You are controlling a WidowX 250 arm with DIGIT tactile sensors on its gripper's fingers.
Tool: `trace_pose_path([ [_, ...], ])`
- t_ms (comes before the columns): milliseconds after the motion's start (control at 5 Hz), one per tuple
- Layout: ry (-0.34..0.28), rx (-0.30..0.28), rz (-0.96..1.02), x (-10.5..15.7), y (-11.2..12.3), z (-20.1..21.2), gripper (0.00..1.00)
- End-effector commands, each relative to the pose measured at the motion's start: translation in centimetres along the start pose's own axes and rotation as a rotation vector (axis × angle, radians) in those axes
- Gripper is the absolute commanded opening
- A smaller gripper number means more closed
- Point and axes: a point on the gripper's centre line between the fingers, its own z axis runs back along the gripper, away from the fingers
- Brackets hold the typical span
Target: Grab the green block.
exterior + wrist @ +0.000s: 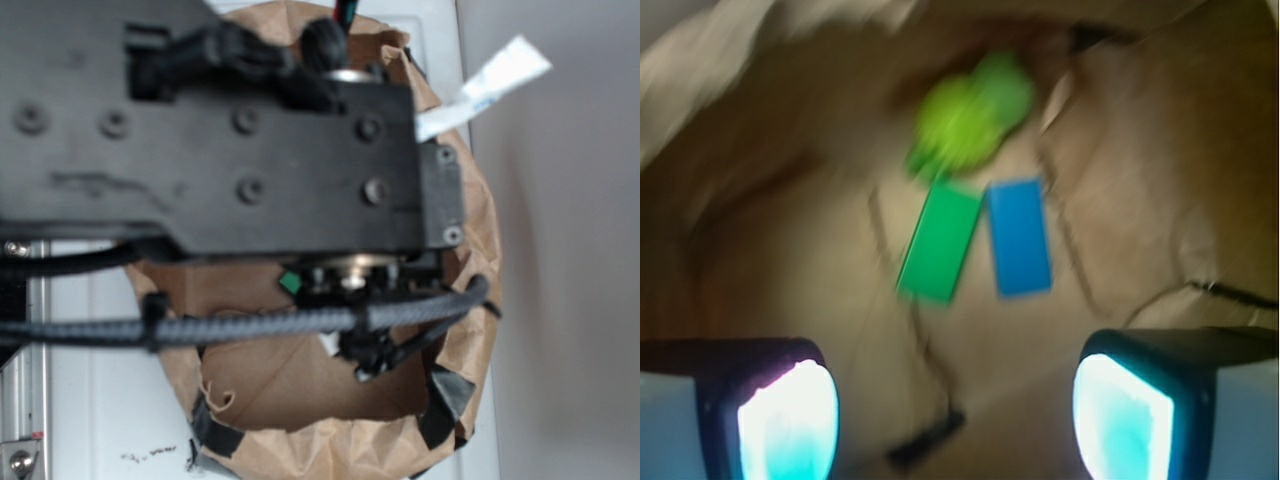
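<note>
The green block [940, 243] lies flat on the floor of a brown paper bag [1140, 170], a little tilted, with a blue block [1019, 237] right beside it on its right. In the exterior view only a small green corner of the green block [290, 283] peeks out under the arm. My gripper [955, 420] hangs above the bag floor, short of both blocks, open wide with nothing between its glowing pads [788, 420]. The wrist view is blurred.
A fuzzy yellow-green plush toy [970, 115] lies just beyond the two blocks. The brown paper bag [300, 440], with black tape on its rim, walls the space on all sides. A black strip [928, 440] lies on the bag floor between my fingers. The arm hides most of the bag.
</note>
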Motion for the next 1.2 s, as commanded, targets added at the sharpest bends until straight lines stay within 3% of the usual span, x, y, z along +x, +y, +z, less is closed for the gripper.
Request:
trace_pose_path([
  [0, -0.003, 0.011, 0.131, 2.3, 1.0, -2.0, 1.0],
  [200, 0.017, 0.008, 0.173, 1.9, 1.1, -2.5, 1.0],
  [600, 0.141, 0.023, 0.424, 0.8, 0.6, -2.9, 1.0],
  [800, 0.174, 0.036, 0.477, 0.5, 0.2, -2.6, 1.0],
  [1000, 0.195, 0.006, 0.481, 0.4, 0.0, -2.6, 1.0],
])
